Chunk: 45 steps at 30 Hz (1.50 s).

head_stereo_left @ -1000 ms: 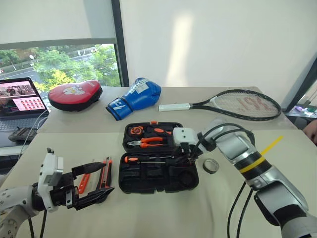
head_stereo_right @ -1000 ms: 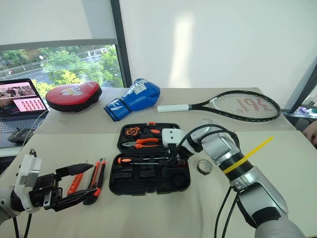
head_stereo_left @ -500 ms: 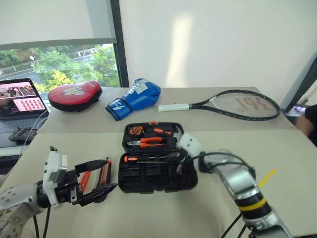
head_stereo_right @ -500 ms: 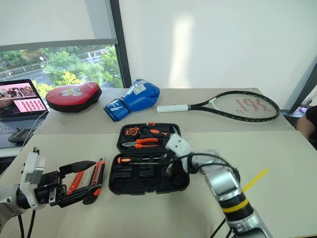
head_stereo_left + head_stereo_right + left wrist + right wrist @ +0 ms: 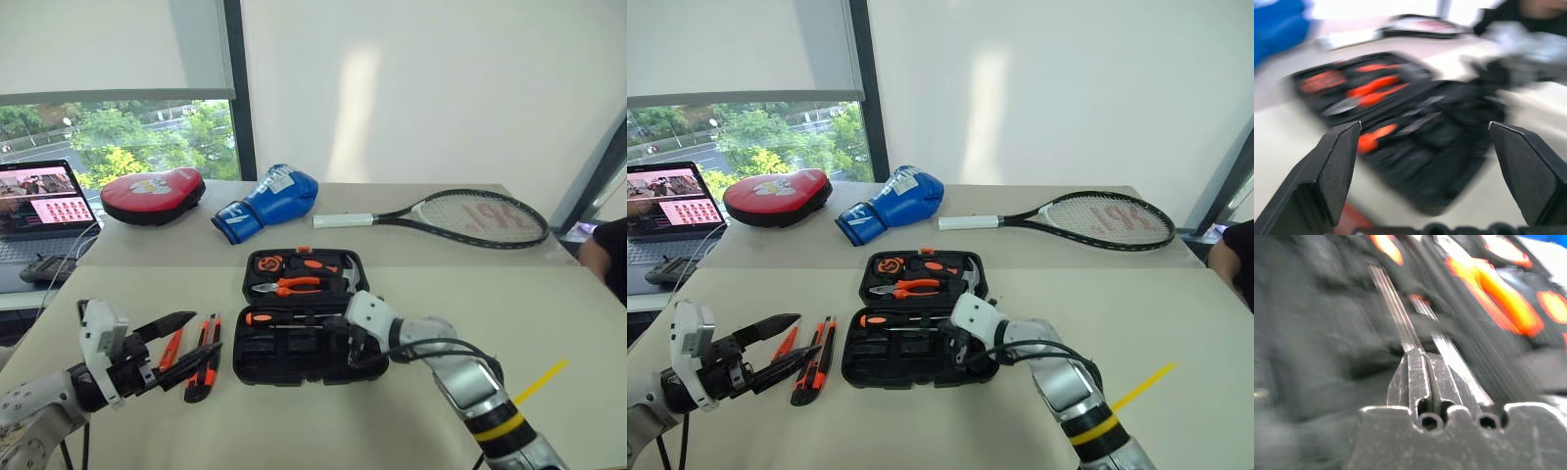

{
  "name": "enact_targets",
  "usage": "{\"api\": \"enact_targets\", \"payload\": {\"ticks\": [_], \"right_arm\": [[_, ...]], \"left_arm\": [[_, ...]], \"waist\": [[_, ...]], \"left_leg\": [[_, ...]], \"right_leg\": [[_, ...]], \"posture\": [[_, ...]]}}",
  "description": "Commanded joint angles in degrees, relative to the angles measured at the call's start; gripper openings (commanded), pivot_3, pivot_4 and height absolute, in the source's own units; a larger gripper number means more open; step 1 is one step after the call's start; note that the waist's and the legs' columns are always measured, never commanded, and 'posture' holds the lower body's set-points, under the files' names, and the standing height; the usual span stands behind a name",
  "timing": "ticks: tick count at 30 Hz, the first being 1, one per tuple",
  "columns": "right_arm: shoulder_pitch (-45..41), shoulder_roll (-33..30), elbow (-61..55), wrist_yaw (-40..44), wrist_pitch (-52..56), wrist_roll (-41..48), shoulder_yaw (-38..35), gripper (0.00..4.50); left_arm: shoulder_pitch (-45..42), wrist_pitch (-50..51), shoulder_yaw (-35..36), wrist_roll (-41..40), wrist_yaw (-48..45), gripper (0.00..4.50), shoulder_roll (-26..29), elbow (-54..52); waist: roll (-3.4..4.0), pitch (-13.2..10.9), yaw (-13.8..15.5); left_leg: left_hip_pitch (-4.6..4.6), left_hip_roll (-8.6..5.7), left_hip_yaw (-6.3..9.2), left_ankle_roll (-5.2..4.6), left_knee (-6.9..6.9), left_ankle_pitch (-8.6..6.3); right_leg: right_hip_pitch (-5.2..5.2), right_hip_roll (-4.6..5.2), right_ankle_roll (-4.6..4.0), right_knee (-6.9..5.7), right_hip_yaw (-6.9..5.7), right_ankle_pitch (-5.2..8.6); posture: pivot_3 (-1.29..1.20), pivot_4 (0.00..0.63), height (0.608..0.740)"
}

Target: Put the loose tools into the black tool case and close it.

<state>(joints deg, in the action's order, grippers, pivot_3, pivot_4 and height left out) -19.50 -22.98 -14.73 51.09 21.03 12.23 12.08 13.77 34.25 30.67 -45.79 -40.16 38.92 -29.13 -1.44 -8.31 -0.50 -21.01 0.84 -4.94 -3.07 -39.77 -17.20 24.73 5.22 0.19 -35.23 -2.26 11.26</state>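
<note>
- Judging the risks first: the loose tools (image 5: 810, 354) lie side by side in a tight row on the table (image 5: 294, 421). A wide grab could pinch two at once or knock a neighbour out of line.
- Coming in flat with the left jaws could also push the row along the table instead of picking a tool up, since they point nearly level.
- Moving the right jaws carelessly could dislodge the screwdriver (image 5: 265, 316) already seated in the black tool case (image 5: 294, 375), or shove the open case sideways.
- Closing the lid now would be premature, as tools remain outside the case.
- Left jaws: spread wide and empty. They are beside the near end of the row, with the slim orange tester screwdriver (image 5: 784, 343) closest. I cannot tell whether they touch it.
- Right jaws: pressed together with nothing seen between them. They sit low over the right part of the case's front tray, pointing along a seated shaft.
- The case lies open in the middle of the table, just right of the loose row. Orange-handled pliers (image 5: 289, 285) sit in its rear half.
</note>
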Motion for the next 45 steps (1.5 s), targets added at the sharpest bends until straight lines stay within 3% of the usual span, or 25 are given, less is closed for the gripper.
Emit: {"api": "enact_targets", "payload": {"ticks": [1,10,13,18,22,25,29,34,36,41,45], "right_arm": [[-1.5,-2.8,-10.1,2.8,5.3,12.7,-8.6,1.40],[0.6,-13.3,-19.6,5.7,12.9,26.1,-16.2,4.44],[2.4,-16.4,-21.4,6.3,13.6,28.7,-18.3,4.50],[6.1,-19.1,-23.9,6.6,12.1,30.7,-20.8,4.50],[8.7,-19.9,-25.7,6.8,10.7,31.3,-21.5,4.50],[11.1,-20.6,-27.7,7.2,9.8,32.5,-23.3,4.50],[12.6,-21.7,-28.7,7.1,9.9,34.5,-25.4,4.50],[16.3,-23.3,-31.0,5.1,10.7,35.4,-28.0,4.50],[17.9,-23.3,-32.3,3.3,11.1,36.7,-29.5,4.50],[23.1,-24.1,-35.7,0.4,10.9,35.8,-30.8,4.50],[26.0,-24.2,-37.5,-2.1,10.6,35.9,-32.0,4.50]], "left_arm": [[-1.2,8.2,0.6,4.0,13.0,4.50,1.1,-1.1],[0.6,25.6,-5.4,9.7,29.4,4.50,-1.0,-1.7],[1.0,27.2,-6.5,9.0,29.6,3.77,-3.1,-1.8],[0.0,23.0,-5.8,10.0,27.3,1.93,-4.0,-1.4],[-4.3,17.3,-1.5,4.9,20.0,0.54,-4.5,-0.6],[-11.7,15.9,-4.6,-2.2,1.7,0.46,5.2,-2.0],[-25.0,7.4,-21.7,6.6,-16.2,0.46,14.7,5.2],[-42.3,-4.9,-42.6,21.9,-28.3,0.46,12.5,18.2],[-45.9,-11.0,-47.6,27.2,-31.8,0.46,10.9,23.7],[-51.3,-16.3,-53.4,35.0,-35.8,0.46,8.7,34.2],[-52.9,-19.2,-53.8,38.2,-36.8,0.46,7.9,38.4]], "waist": [[0.00,0.0,0.0],[-0.02,0.0,0.1],[0.09,0.0,0.3],[0.23,0.1,0.8],[0.16,0.1,1.6],[-0.17,0.0,2.2],[0.08,0.0,2.6],[0.16,-0.1,2.5],[0.08,-0.1,2.3],[0.01,-0.2,1.8],[-0.01,-0.2,1.7]], "left_leg": [[-0.10,0.00,0.00,0.06,0.00,0.04],[-0.21,-0.02,0.05,-0.12,0.03,-0.09],[-0.17,-0.01,0.05,-0.11,0.04,-0.10],[-0.15,-0.01,0.04,-0.12,0.07,-0.12],[-0.25,-0.01,0.05,-0.14,0.02,-0.12],[-0.47,-0.01,0.10,-0.12,-0.08,-0.10],[-0.70,-0.10,0.09,0.01,-0.20,0.02],[-0.65,-0.36,-0.18,-0.44,-0.18,-0.02],[-0.73,-0.36,-0.17,-0.47,-0.22,-0.02],[-0.93,-0.35,-0.11,-0.49,-0.34,-0.02],[-1.04,-0.34,-0.06,-0.54,-0.57,-0.06]], "right_leg": [[0.13,0.00,-0.01,-0.04,-0.01,-0.01],[0.21,0.07,-0.02,0.04,-0.05,-0.01],[0.21,0.16,-0.03,0.04,0.00,-0.01],[0.21,0.25,-0.05,0.06,0.09,0.00],[0.23,0.29,-0.10,0.07,0.05,0.03],[0.34,0.28,-0.13,0.04,-0.03,0.04],[0.44,-0.07,-0.44,0.14,-0.24,0.12],[0.31,-0.15,-0.02,0.26,-0.08,-0.09],[0.35,-0.21,0.06,0.26,-0.07,-0.14],[0.44,-0.25,0.30,0.25,-0.06,-0.05],[0.43,-0.23,0.43,0.23,-0.07,-0.03]], "posture": [[0.00,0.150,0.740],[0.00,0.150,0.740],[0.00,0.150,0.740],[0.00,0.150,0.740],[0.00,0.150,0.740],[0.00,0.150,0.740],[0.00,0.150,0.740],[0.00,0.150,0.740],[0.00,0.150,0.740],[0.00,0.150,0.740],[0.00,0.150,0.740]]}}
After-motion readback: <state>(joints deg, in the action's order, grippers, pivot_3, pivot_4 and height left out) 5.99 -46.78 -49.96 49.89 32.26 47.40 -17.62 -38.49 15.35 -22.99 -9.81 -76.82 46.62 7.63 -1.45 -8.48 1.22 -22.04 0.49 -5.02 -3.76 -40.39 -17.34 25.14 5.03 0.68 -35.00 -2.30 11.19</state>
